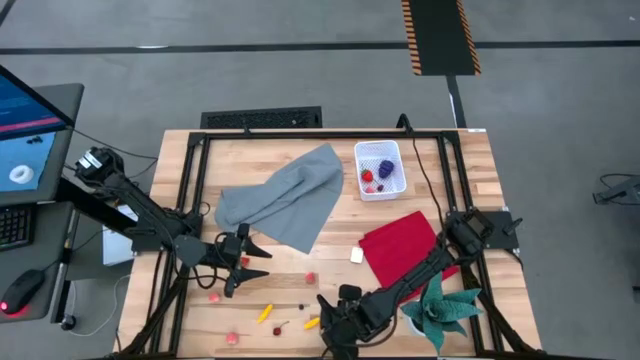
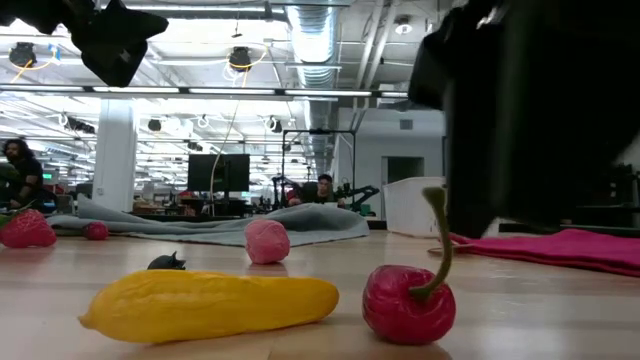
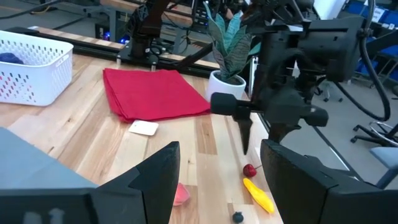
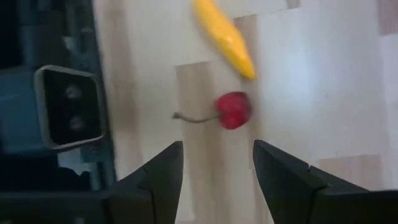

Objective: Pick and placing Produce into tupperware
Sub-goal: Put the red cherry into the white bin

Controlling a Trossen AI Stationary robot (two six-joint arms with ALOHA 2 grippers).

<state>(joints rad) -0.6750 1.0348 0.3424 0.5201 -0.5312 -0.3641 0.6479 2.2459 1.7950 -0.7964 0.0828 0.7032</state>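
Left arm reaches in from the desk's left edge; its pincer (image 1: pixel 252 262) hangs with fingers spread, holding nothing. Right arm extends from the right side toward the front edge, wrist apparently pitched downward; its pincer (image 4: pixel 214 174) stands just above the desk, fingers parted, empty.

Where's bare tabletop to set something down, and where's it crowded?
Free: the wood between the grey cloth and red cloth, below the tub. Crowded: the front strip, scattered produce plus both pincers, left and right.
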